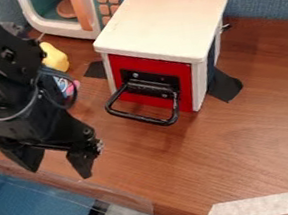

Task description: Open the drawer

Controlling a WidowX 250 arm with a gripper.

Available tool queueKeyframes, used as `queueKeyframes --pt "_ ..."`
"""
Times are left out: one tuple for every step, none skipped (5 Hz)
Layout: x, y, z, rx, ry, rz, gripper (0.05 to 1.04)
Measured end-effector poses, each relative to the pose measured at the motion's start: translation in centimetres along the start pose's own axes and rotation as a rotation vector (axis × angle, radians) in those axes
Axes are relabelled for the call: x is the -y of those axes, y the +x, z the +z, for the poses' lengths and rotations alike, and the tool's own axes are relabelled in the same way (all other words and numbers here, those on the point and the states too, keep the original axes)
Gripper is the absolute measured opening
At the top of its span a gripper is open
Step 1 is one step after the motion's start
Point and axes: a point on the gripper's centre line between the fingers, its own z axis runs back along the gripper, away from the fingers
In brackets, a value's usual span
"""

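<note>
While one red drawer (144, 99) sits shut, one end effector (58, 168) hangs, its two fingers apart.

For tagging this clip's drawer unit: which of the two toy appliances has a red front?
The white-topped box, nearer the camera. Its red front bears a black handle; the microwave behind has an orange handle.

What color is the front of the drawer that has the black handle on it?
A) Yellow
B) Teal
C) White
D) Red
D: the drawer front behind the black loop handle is red, while the cabinet top above it is white.
</note>
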Motion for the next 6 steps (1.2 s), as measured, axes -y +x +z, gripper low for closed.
queueKeyframes --pt "0.1 0.3 0.0 0.008 -0.018 0.16 1.0" --pt "-0.1 1.1 -0.2 0.042 -0.045 0.375 1.0" --pt "0.3 1.9 -1.2 0.053 -0.053 0.562 1.0" --pt "1.0 2.7 -2.3 0.094 -0.064 0.737 1.0" --pt "1.6 3.4 -3.3 0.119 -0.052 0.842 1.0" --pt "2.3 4.3 -3.9 0.13 -0.039 0.899 1.0"
